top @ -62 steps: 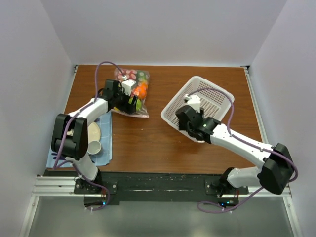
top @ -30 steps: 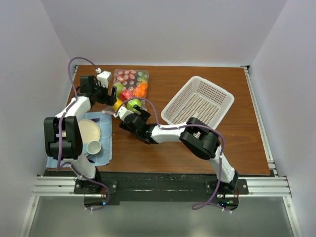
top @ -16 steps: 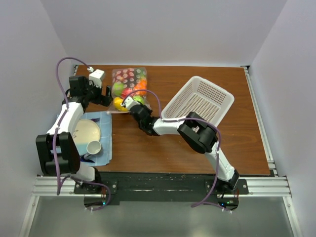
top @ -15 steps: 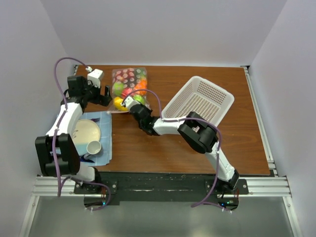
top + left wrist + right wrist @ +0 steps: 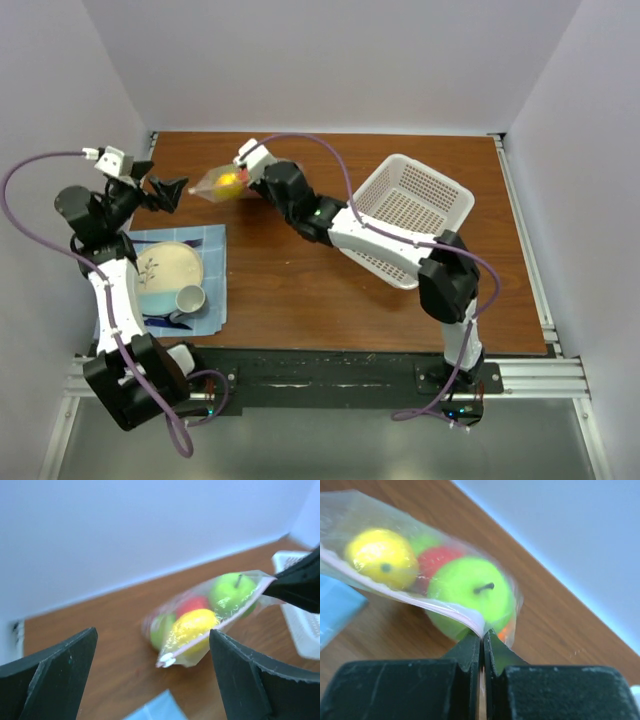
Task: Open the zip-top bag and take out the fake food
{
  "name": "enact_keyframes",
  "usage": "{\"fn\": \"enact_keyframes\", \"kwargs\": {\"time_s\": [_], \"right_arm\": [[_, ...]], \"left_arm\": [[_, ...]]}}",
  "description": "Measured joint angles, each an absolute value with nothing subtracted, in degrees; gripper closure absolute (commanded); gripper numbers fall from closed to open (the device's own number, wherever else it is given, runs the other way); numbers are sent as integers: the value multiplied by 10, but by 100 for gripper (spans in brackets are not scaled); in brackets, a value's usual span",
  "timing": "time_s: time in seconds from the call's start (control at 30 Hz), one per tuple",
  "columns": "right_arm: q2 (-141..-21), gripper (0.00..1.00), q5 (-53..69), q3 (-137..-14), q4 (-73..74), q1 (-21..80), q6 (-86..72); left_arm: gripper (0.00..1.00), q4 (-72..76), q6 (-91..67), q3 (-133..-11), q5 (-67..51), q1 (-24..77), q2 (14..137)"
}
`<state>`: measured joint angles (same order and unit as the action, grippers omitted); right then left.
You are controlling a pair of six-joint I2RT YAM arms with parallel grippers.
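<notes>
The zip-top bag (image 5: 218, 183) hangs lifted above the back left of the table, pinched by one end of its zip strip (image 5: 410, 600). My right gripper (image 5: 482, 632) is shut on that end, seen from above as the right gripper (image 5: 252, 182). Through the clear plastic the fake food shows: a green apple (image 5: 470, 595), a red piece (image 5: 437, 562) and a yellow piece (image 5: 380, 557). My left gripper (image 5: 168, 188) stands open to the bag's left, apart from it. In the left wrist view the bag (image 5: 200, 622) lies beyond the wide-open left gripper (image 5: 152, 632), its white slider (image 5: 166, 660) at the near end.
A white mesh basket (image 5: 420, 200) stands at the back right, under the right arm. A blue cloth (image 5: 212, 240) at the front left bears a beige plate (image 5: 165, 272) and a white cup (image 5: 190, 298). Walls close the table on three sides.
My right gripper has shut on the bag's zip edge and lifted the bag off the table. My left arm has drawn back up and to the left, still open.
</notes>
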<state>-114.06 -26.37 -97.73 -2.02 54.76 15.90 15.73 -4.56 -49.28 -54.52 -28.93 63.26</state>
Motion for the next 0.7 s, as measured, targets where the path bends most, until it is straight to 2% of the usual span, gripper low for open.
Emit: {"fn": "enact_keyframes", "kwargs": {"time_s": [0.13, 0.3, 0.53, 0.7], "right_arm": [[-1125, 100, -224, -1074, 69, 544, 130], [-1116, 100, -199, -1102, 131, 541, 106], [-1115, 100, -168, -1102, 185, 527, 62], [-1116, 100, -160, -1127, 245, 503, 24]], "left_arm": [[0, 430, -213, -394, -632, -315, 648], [2, 638, -399, -380, -715, -319, 696], [4, 726, -642, -392, -746, -313, 795], [4, 728, -684, -368, -768, -291, 806]]}}
